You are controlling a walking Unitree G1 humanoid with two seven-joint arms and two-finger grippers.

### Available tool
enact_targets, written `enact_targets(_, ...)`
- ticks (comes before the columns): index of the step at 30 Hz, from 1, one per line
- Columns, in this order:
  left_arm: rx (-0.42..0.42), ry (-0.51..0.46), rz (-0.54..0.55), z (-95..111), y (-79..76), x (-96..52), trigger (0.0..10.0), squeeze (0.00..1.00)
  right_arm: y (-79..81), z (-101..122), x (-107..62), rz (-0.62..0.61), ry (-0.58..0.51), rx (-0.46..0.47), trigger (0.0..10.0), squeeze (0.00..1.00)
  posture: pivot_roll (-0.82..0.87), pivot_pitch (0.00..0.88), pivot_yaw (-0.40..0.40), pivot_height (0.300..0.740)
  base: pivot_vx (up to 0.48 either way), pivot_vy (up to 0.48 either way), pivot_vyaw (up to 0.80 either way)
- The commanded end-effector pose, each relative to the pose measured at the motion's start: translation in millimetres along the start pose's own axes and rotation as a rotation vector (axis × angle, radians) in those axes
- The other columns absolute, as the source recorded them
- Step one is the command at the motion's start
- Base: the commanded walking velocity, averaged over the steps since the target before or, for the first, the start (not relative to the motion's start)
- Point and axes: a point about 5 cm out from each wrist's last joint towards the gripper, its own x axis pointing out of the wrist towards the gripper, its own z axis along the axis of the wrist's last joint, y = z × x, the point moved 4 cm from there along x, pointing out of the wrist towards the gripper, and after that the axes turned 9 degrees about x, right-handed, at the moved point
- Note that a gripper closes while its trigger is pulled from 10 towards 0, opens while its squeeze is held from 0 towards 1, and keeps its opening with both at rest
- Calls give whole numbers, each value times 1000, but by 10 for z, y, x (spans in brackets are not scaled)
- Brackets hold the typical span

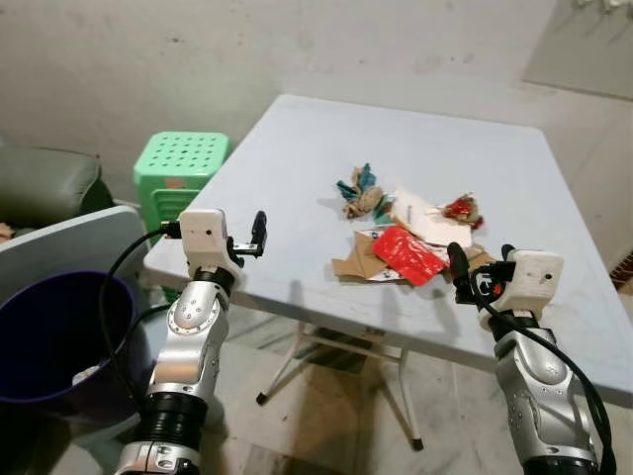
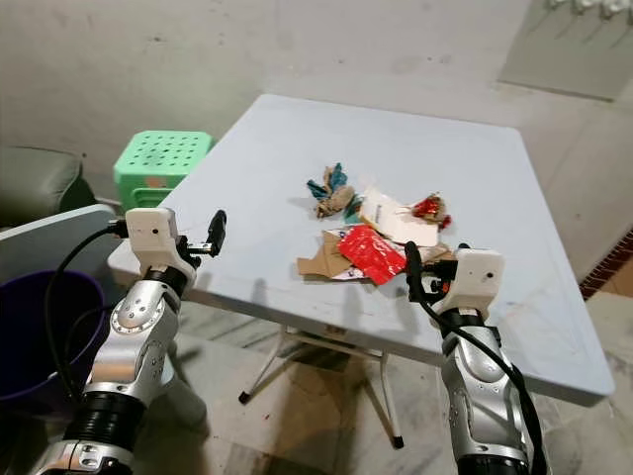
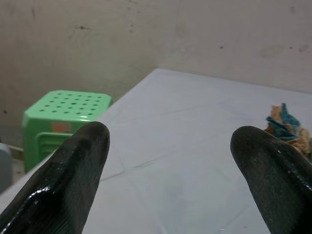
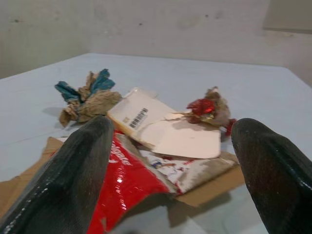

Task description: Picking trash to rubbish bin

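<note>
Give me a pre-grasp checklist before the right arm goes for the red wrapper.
1. Right gripper open: ok, fingers spread wide in the wrist view.
2. Right gripper lined up with the shiny red plastic wrapper: ok, wrapper sits between the fingers, just ahead.
3. Wrapper free to lift: not ok, its far end is tucked under white card and it lies on brown cardboard.
4. Left gripper clear of the pile: ok, open, at the near left corner of the pale blue table.
5. Dark purple bin reachable: cannot tell; it stands on the robot's left.

My purple bin [image 1: 59, 336] cut by frame edge; cardboard [image 1: 358, 259] partly hidden under red wrapper [image 1: 407, 254].
</note>
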Motion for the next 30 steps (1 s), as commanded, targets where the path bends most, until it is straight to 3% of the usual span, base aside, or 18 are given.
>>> enact_targets(1, -4, -39, -106, 67, -192, -50, 10000, 0, -24, -23, -28, 8, 27, -7, 10000, 0, 67, 43, -39, 740, 0, 0, 0)
enact_targets(7, 23, -51, -172, 80, -333, -95, 10000, 0, -23, -51, -40, 23, 49, -1, 10000, 0, 63, 54, -35, 740, 0, 0, 0)
enact_targets(8, 58, -78, -307, 113, -677, -234, 10000, 0, -25, -116, -101, 64, 80, -27, 10000, 0, 63, 54, -35, 740, 0, 0, 0)
enact_targets(10, 60, -93, -381, 131, -867, -332, 10000, 0, -44, -165, -150, 74, 103, -12, 10000, 0, 61, 62, -32, 740, 0, 0, 0)
enact_targets(12, 55, -96, -421, 131, -964, -399, 10000, 0, -70, -205, -190, 67, 125, 27, 10000, 0, 61, 62, -32, 740, 0, 0, 0)
enact_targets(16, 32, -119, -549, 127, -1152, -576, 10000, 0, -105, -199, -357, 82, 95, 0, 10000, 0, 55, 66, -22, 740, 0, 0, 0)
enact_targets(22, 46, -106, -564, 108, -1132, -602, 10000, 0, -73, -164, -461, 89, 64, 46, 10000, 0, 42, 68, -8, 740, 0, 0, 0)
enact_targets(30, 65, -112, -614, 119, -1145, -634, 10000, 0, 163, -233, -527, 179, 104, 159, 10000, 0, 32, 68, 8, 740, 0, 0, 0)
